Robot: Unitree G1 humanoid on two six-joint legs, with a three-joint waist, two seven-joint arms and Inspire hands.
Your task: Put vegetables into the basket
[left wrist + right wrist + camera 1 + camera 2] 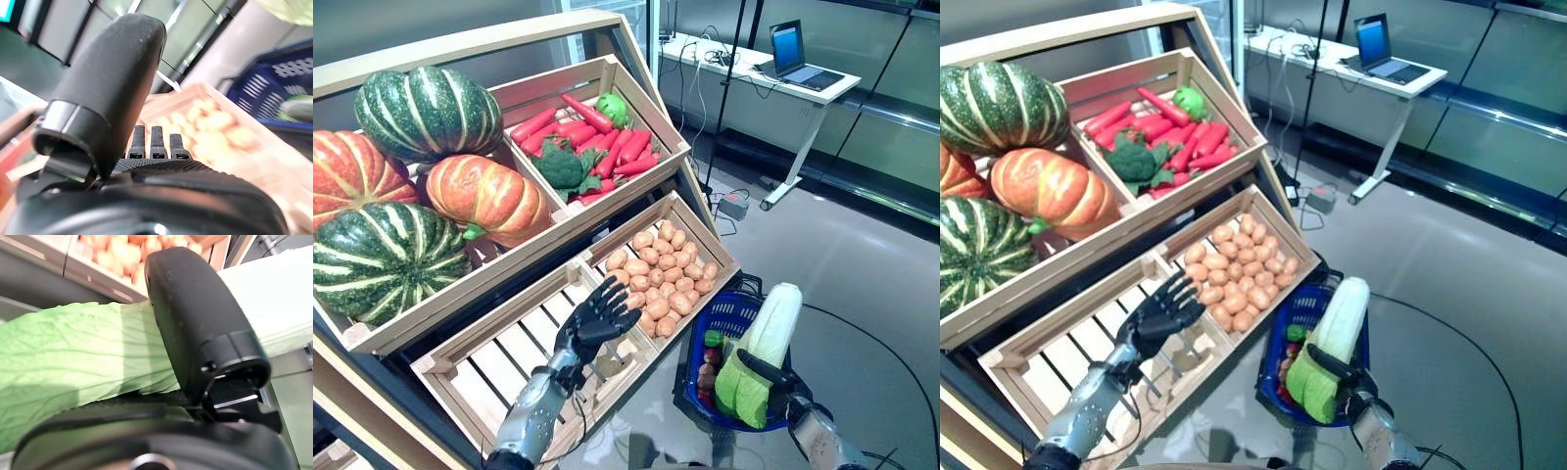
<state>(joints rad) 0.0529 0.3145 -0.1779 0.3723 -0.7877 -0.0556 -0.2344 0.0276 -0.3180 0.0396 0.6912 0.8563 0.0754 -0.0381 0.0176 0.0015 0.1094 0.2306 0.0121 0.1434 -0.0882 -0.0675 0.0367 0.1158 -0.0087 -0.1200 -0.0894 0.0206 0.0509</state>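
Observation:
My right hand is shut on a long napa cabbage, white at one end and leafy green at the other, with the thumb across it. The cabbage hangs over the blue basket, which is raised off the floor with several small vegetables inside. My left hand is open with spread fingers, hovering over the lower shelf between the empty slatted crate and the potato crate.
The wooden stand carries large pumpkins and squashes on its upper left and a crate of carrots, broccoli and a green pepper upper right. A white desk with a laptop stands at the back right. Grey floor lies right of the basket.

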